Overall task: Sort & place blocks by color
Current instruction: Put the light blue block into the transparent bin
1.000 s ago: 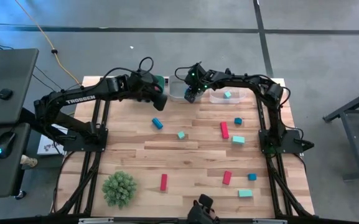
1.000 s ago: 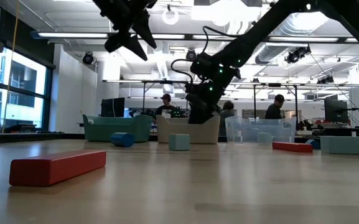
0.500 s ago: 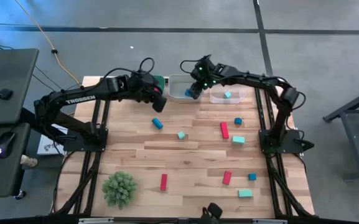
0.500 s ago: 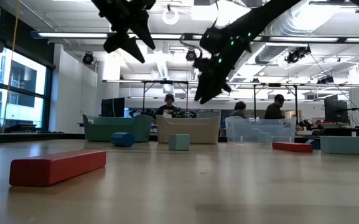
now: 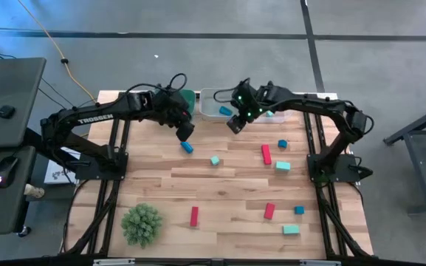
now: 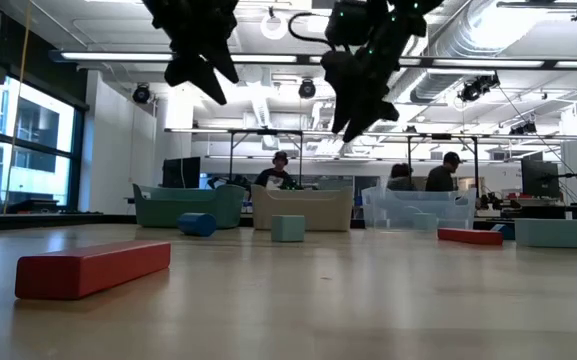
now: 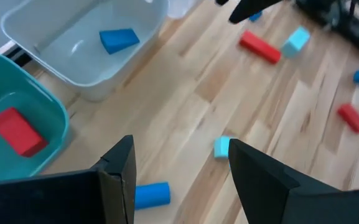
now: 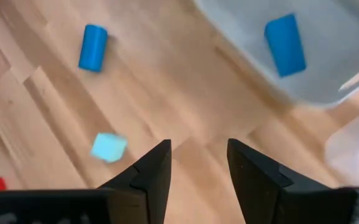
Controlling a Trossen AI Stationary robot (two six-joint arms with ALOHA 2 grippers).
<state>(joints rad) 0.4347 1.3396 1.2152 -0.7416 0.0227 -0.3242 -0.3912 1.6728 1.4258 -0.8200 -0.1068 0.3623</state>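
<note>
So the left gripper (image 7: 179,168) is hovering with fingers partly spread and empty, a blue block (image 7: 151,194) lying just beside one fingertip and a teal cube (image 7: 222,147) between them (farther down on the table). Beyond, the right gripper (image 8: 198,163) is hanging narrowly parted, holding nothing. Farther still, the green bin (image 7: 48,109) is holding one red block (image 7: 16,130), the grey bin (image 7: 92,78) one blue; most blocks are still waiting.

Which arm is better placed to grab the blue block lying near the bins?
Probably the left. The open left gripper hovers almost directly above the blue block; the right gripper, also empty, hangs farther off.
</note>
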